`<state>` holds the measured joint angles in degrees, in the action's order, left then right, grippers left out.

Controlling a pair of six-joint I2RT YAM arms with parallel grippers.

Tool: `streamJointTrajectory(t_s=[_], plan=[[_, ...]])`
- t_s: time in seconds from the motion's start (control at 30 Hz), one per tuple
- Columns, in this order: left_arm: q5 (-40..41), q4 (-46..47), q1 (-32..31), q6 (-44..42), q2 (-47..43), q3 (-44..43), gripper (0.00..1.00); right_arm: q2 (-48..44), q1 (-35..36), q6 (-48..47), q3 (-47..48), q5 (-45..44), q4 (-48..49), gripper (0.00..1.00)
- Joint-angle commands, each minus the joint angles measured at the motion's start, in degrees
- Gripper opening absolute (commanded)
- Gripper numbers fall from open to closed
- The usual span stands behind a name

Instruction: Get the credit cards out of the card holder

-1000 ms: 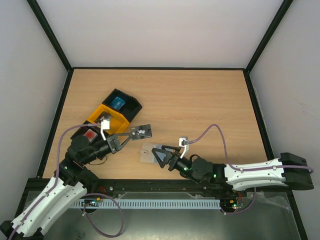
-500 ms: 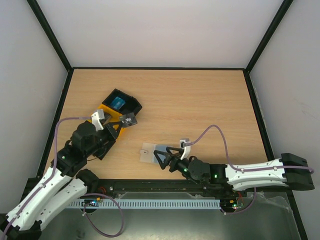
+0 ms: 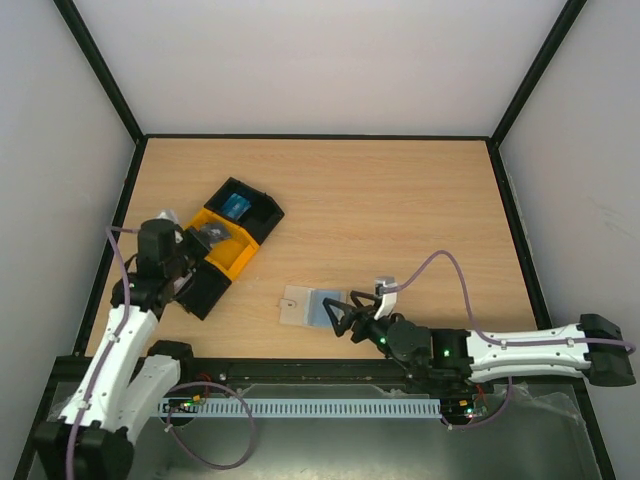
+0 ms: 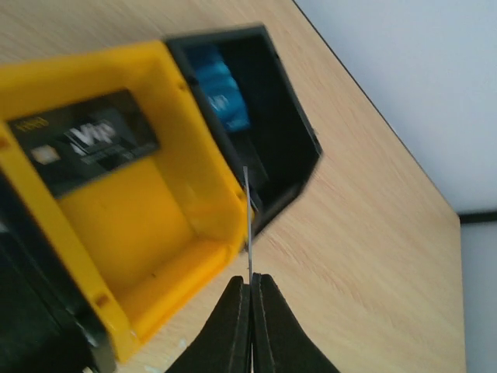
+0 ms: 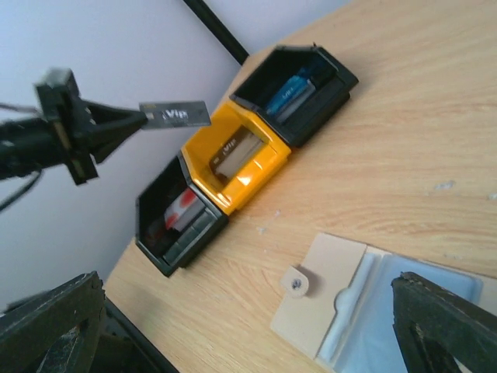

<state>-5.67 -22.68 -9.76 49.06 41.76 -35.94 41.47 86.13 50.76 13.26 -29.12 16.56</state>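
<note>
A pale wood-grain counter (image 3: pixel 400 200) fills the enclosure, edged in black. Plain white walls (image 3: pixel 320 60) rise on three sides, with black frame bars (image 3: pixel 100 70) slanting up from the counter's far corners. The light seems soft and even, perhaps from overhead.

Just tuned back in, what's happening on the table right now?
The left gripper is shut on a dark card, holding it in the air above the yellow tray, which already holds another card. The right gripper is open at the right end of the card holder, which lies flap-open on the table.
</note>
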Motion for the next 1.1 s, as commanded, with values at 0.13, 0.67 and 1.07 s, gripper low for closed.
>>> streamJointTrajectory(t_s=[0.13,0.67,1.07], plan=[[-15.3,3.4,17.4,-3.6,5.9,-0.6,0.03,-11.1,0.3,-3.4,-2.3,-4.1,-3.7,0.98],[-13.7,15.8,20.0,3.6,11.7,4.8,0.03,-8.6,0.3,1.4,-0.1,-8.2,-9.2,0.98],[-10.2,21.4,20.0,2.1,18.6,3.4,0.03,-8.6,0.3,1.9,-0.4,-8.0,-8.9,0.98]])
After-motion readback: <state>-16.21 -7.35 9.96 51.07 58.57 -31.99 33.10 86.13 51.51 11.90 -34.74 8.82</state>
